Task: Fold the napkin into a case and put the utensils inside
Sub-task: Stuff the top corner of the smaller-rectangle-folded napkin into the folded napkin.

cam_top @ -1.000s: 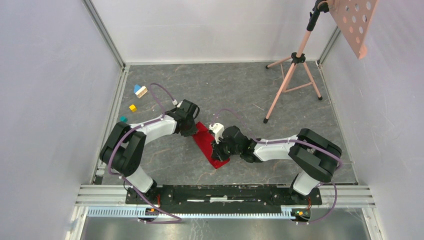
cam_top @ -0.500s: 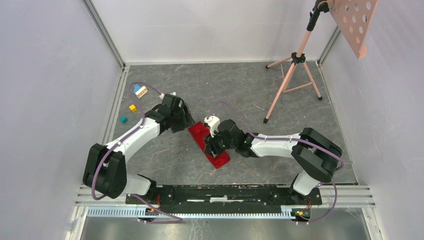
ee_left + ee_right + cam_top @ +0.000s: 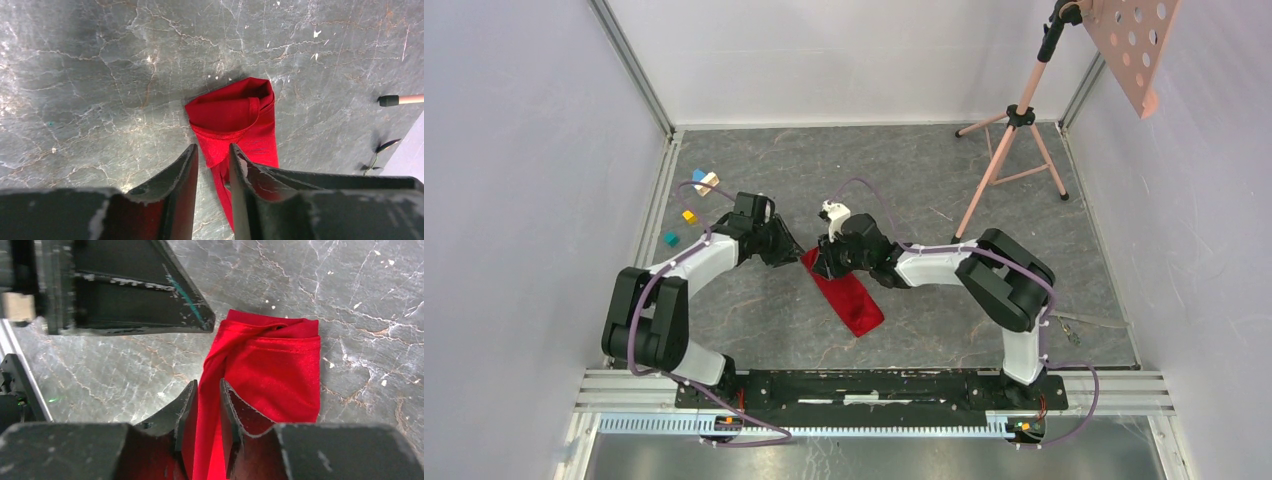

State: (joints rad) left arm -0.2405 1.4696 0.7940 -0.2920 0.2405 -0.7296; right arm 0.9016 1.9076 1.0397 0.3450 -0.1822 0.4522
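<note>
The red napkin (image 3: pixel 849 298) lies on the grey floor, folded into a narrow strip that runs diagonally between the arms. It also shows in the left wrist view (image 3: pixel 235 112) and the right wrist view (image 3: pixel 280 365). My left gripper (image 3: pixel 792 252) is at its far left corner. Its jaws (image 3: pixel 214 149) are nearly together, with a peak of cloth drawn between the tips. My right gripper (image 3: pixel 822 265) is beside it at the same end. Its jaws (image 3: pixel 209 385) are narrow, with the cloth's left edge rising between them. No utensils are identifiable.
Small coloured blocks (image 3: pixel 704 182) lie at the far left by the wall. A pink tripod (image 3: pixel 1009 150) stands at the back right, one foot (image 3: pixel 957 240) near the right arm. A thin pale object (image 3: pixel 1079 322) lies near the right wall, too small to identify.
My right gripper slid along the napkin from its middle to its far end. My left gripper rose a little, and the napkin's far end stayed in about the same place.
</note>
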